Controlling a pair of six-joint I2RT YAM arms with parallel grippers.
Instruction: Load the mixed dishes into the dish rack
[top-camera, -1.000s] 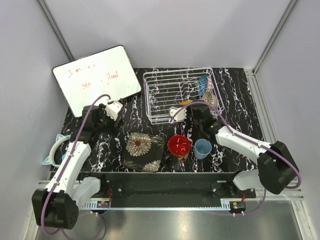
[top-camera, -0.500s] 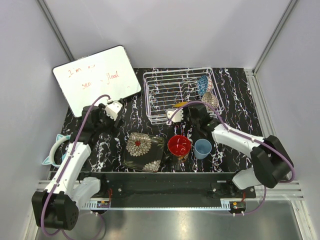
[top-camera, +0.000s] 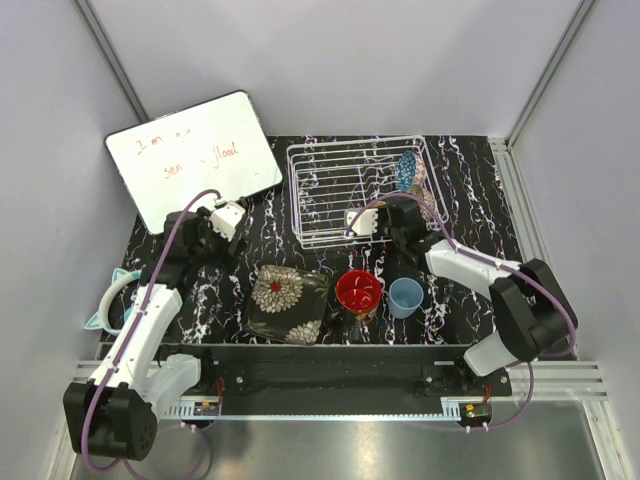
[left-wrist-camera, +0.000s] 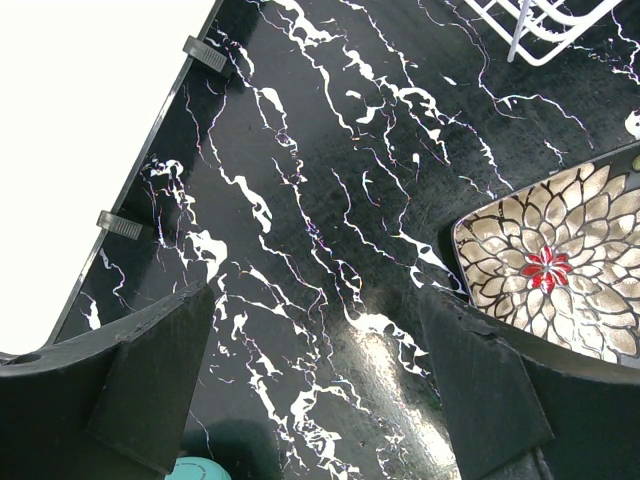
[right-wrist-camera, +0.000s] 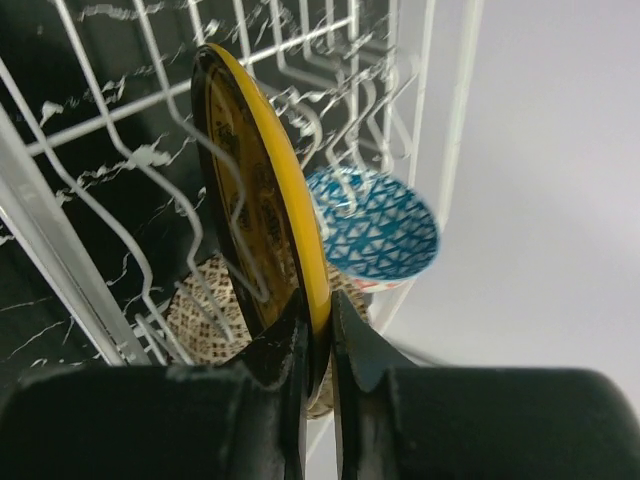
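My right gripper (right-wrist-camera: 320, 330) is shut on the rim of the yellow-and-dark plate (right-wrist-camera: 262, 215), which stands on edge among the wires of the white dish rack (right-wrist-camera: 90, 250). Seen from above, that gripper (top-camera: 393, 216) hangs over the front right of the dish rack (top-camera: 320, 190). A blue patterned bowl (right-wrist-camera: 375, 235) and a brown patterned dish (right-wrist-camera: 205, 310) stand just behind the plate. On the table lie the floral dish (top-camera: 288, 302), red bowl (top-camera: 358, 290) and pale blue cup (top-camera: 405, 297). My left gripper (left-wrist-camera: 315, 300) is open and empty over bare table, left of the floral dish (left-wrist-camera: 560, 260).
A white writing board (top-camera: 195, 155) leans at the back left, its edge close to my left gripper (top-camera: 208, 248). Teal headphones (top-camera: 110, 300) lie off the table's left edge. The enclosure's grey walls stand close behind the rack and on both sides.
My right gripper has lowered the plate a little further into the rack. The left arm has not moved.
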